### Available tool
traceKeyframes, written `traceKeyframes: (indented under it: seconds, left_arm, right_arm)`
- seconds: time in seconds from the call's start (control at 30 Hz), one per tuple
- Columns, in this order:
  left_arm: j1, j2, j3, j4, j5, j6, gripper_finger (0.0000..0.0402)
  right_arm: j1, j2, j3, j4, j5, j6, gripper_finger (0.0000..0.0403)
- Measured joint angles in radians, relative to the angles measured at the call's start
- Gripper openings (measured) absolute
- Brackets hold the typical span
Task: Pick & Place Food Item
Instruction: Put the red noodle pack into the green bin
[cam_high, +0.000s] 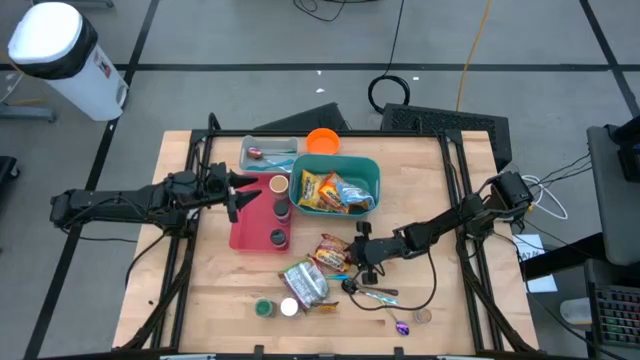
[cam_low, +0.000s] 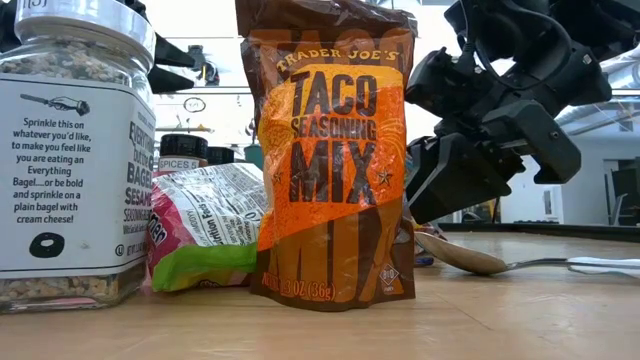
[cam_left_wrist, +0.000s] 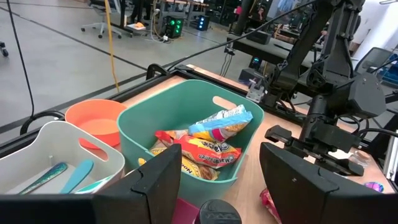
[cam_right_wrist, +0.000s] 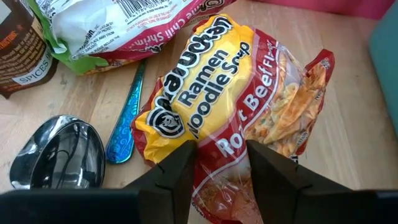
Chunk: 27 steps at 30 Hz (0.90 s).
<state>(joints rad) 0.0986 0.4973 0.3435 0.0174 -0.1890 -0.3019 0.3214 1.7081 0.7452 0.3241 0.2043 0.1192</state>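
Note:
A yellow and red ramen noodle soup packet (cam_right_wrist: 236, 93) lies flat on the wooden table (cam_high: 450, 310), near its middle (cam_high: 331, 251). My right gripper (cam_right_wrist: 221, 180) comes at it from the table's right side (cam_high: 358, 252), part open around the packet's near end. A teal bin (cam_high: 372, 172) with several food packets stands just beyond the ramen packet. My left gripper (cam_high: 235, 195) waits open above the red tray (cam_high: 245, 232), with nothing between its fingers (cam_left_wrist: 165, 180). In the low view the taco seasoning pack (cam_low: 335, 160) hides the ramen packet. My right gripper has the ramen packet's right end (cam_right_wrist: 221, 152) between its two fingers (cam_right_wrist: 177, 171). The fingers slant down from the table's right side. The wrapper is not yet squeezed between them. The packet lies on the table.
On the near side of the ramen packet are a blue-handled spoon (cam_right_wrist: 124, 130), a metal spoon (cam_right_wrist: 59, 152) and a green and pink packet (cam_right_wrist: 106, 25). Toward the near edge are the taco seasoning pack (cam_high: 305, 283) and two jars (cam_high: 276, 307). An orange bowl (cam_high: 322, 140) and a white tray (cam_high: 268, 152) stand at the far side.

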Motion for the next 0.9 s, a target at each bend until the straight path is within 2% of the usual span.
traceKeyframes:
  seconds: [0.3,0.63,0.9]
  left_arm:
    - [0.001,0.0,0.0,-0.017,0.0,-0.003,0.0225]
    - [0.001,0.0,0.0,-0.016,0.0,-0.002,0.0225]
    - [0.001,0.0,0.0,-0.016,0.0,0.0,0.0225]
  right_arm:
    - [0.0,-0.002,0.0,-0.002,0.0,0.0,0.013]
    - [0.002,-0.086,-0.002,-0.086,-0.002,0.013,0.0128]
    - [0.001,-0.102,-0.002,-0.1,0.0,0.06,0.0087]
